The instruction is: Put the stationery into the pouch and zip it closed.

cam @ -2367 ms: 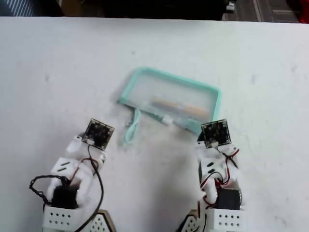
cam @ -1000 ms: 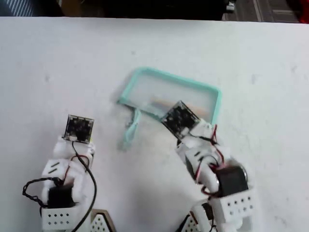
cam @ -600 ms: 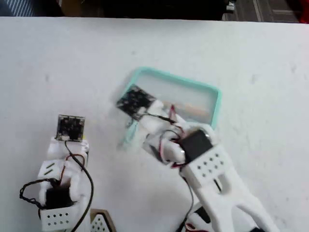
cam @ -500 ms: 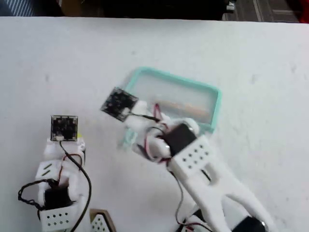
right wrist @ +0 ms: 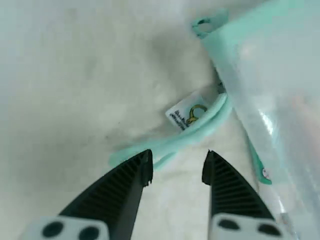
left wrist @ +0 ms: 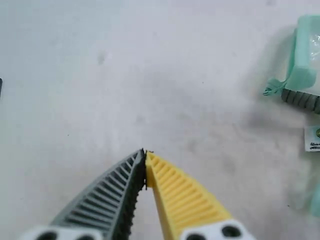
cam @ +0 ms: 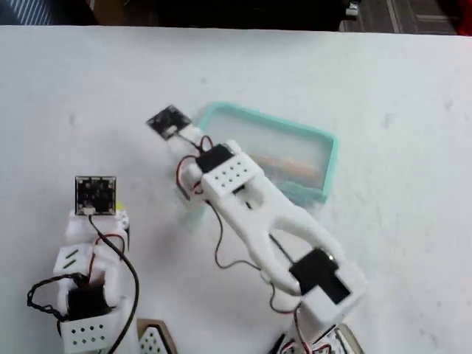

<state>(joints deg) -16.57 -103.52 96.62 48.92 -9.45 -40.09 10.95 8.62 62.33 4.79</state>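
Note:
The pouch (cam: 273, 147) is translucent with a teal rim and lies mid-table; orange stationery (cam: 295, 167) shows through its wall. My right arm stretches across its near edge to its left corner. My right gripper (right wrist: 175, 160) hangs open just above the teal wrist strap (right wrist: 172, 142) and white label (right wrist: 187, 114), beside the pouch (right wrist: 270, 70). My left gripper (left wrist: 145, 152) is shut on nothing over bare table, to the left of the pouch corner (left wrist: 302, 77).
The white table (cam: 383, 81) has free room behind and to both sides of the pouch. My left arm's base (cam: 85, 295) sits at the near left edge. A dark strip runs along the table's far edge.
My right arm swung from the pouch's near right corner across to its left corner, reaching further out. My left arm drew back to the left, away from the strap.

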